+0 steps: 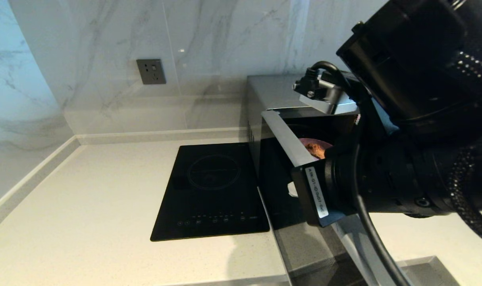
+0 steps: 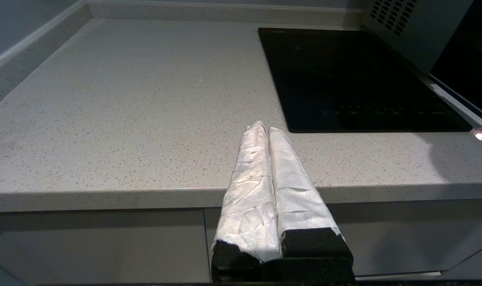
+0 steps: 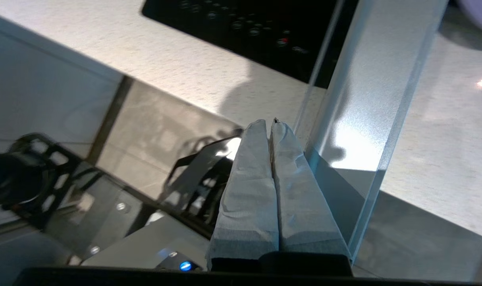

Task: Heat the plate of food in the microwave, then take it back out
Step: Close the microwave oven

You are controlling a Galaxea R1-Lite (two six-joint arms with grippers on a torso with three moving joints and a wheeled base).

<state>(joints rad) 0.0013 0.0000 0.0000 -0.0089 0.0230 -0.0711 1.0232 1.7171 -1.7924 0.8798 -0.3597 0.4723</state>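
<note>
Fingers pressed together, empty, on the left gripper (image 2: pixel 265 129), parked near the counter edge. Right gripper (image 3: pixel 271 124) likewise closed, beside the microwave (image 1: pixel 265 89) door's edge. Farther in, the plate of food (image 1: pixel 318 146) is seen inside: judged rigid, slippery, best gripped at the rim.

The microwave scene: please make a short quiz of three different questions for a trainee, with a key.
1. True or false: the microwave door is open.
2. Where is the plate of food? A) on the induction hob B) inside the microwave C) on the countertop
3. Fill in: the right pincer is ____ beside the door's edge.

Key: 1 true; 2 B; 3 shut. The left pincer, also shut, is parked at the countertop's front edge.
</note>
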